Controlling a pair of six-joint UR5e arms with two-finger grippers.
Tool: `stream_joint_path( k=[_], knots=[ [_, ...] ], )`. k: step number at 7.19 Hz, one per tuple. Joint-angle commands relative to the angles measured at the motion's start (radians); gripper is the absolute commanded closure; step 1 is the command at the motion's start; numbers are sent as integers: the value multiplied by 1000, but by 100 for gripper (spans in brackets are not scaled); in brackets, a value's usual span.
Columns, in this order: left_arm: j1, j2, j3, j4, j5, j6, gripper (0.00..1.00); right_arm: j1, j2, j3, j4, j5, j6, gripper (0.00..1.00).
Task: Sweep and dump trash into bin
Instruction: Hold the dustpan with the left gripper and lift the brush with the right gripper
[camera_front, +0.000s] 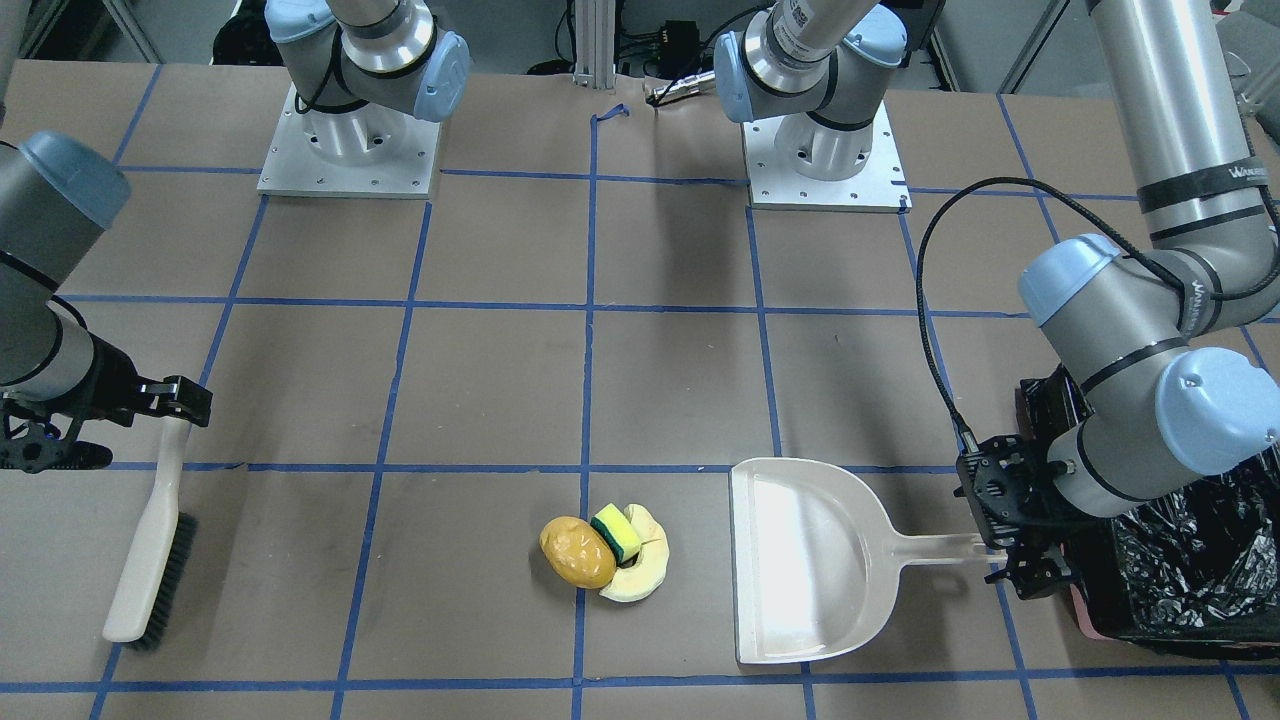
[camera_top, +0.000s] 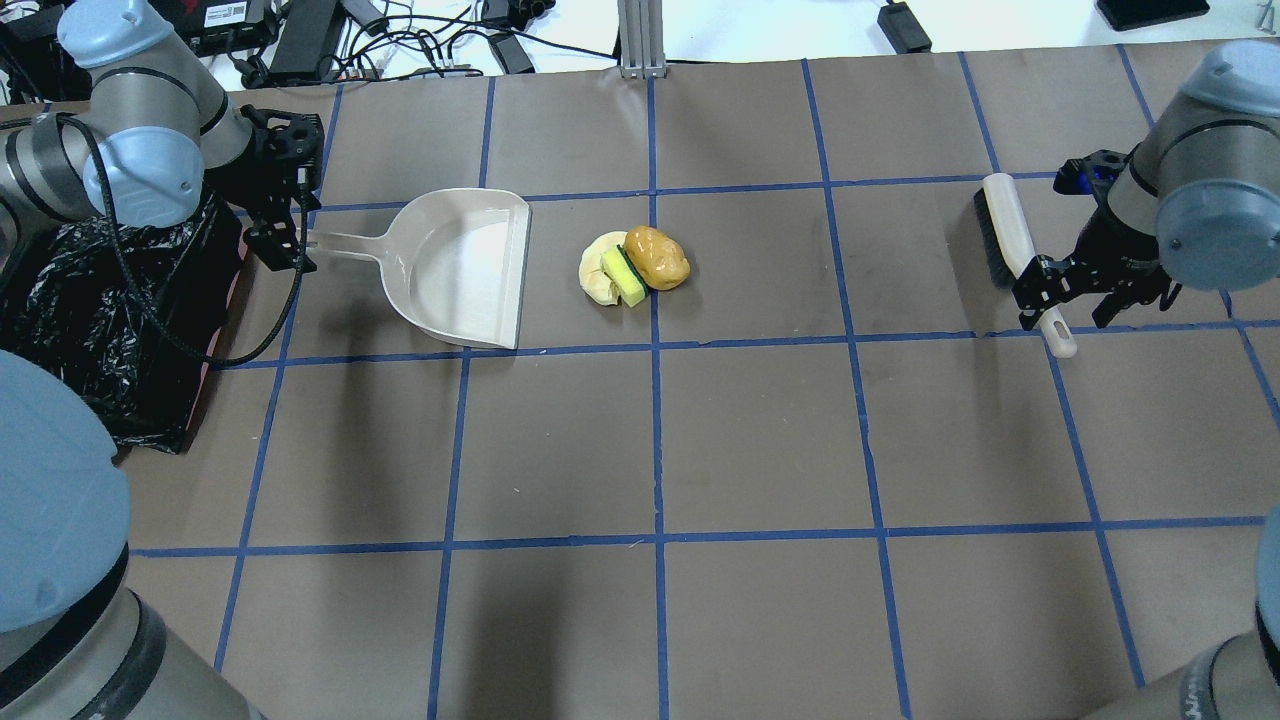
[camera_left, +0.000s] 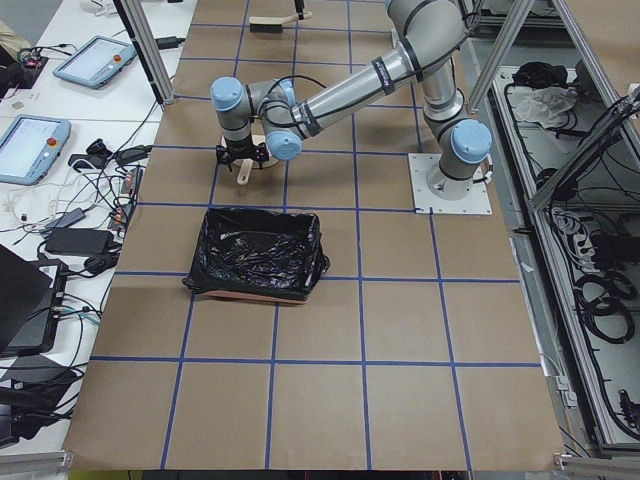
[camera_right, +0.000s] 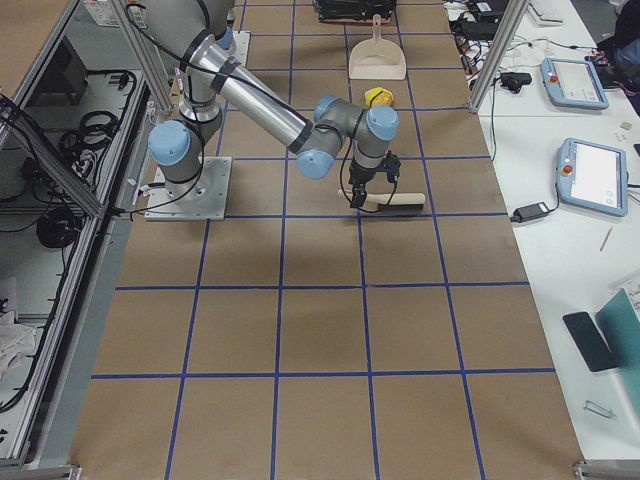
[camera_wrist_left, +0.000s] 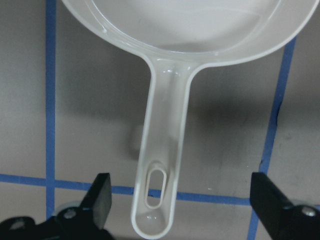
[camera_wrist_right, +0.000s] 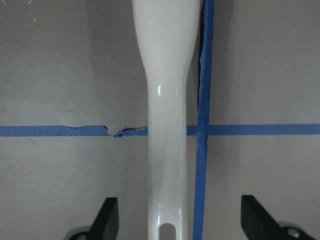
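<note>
1. Brown paper covered the table (camera_top: 760, 440), marked into squares by blue tape (camera_top: 655, 450); seen from overhead, cables (camera_top: 400, 40) lay past its far edge.
2. At the far left stood the bin (camera_top: 90, 300), its black bag crinkled, with the left arm's elbow above it and a black cord (camera_top: 150, 300) looping across it.
3. Just beside the bin, the left gripper (camera_wrist_left: 181, 187) was spread wide, one finger on either side of the dustpan handle (camera_wrist_left: 162, 150), touching neither side.
4. The dustpan (camera_top: 470, 270) lay flat, its open mouth facing the trash.
5. Near that mouth, the trash sat in one clump on a tape line: slice (camera_top: 597, 270) nearest the pan, sponge (camera_top: 622, 276) leaning on it, lump (camera_top: 657, 257) touching the sponge on the far side.
6. Well apart to the right, the brush (camera_top: 1005, 235) lay on its side with its bristles turned towards the trash.
7. The right gripper (camera_wrist_right: 180, 210) straddled the brush handle, fingers wide and clear of it.
</note>
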Motion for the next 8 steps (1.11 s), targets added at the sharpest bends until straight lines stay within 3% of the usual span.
stream_joint_path(
  k=[1,2,6,7,8],
  knots=[
    [7,-9,-3,8,-3,2,1,0,23,-2,-13,4,2,16],
    [9,-15,-6,13,-5,2,1,2,26,-2,-10,6,16,22],
    [9,-21,-14,14,-23,2,3,6,25,-23,-7,12,33,27],
    [9,-22,-14,22,-21,2,7,6,26,-28,-6,14,33,33],
    [9,-33,-14,36,-21,4,11,6,26,-28,-4,15,33,33]
  ],
)
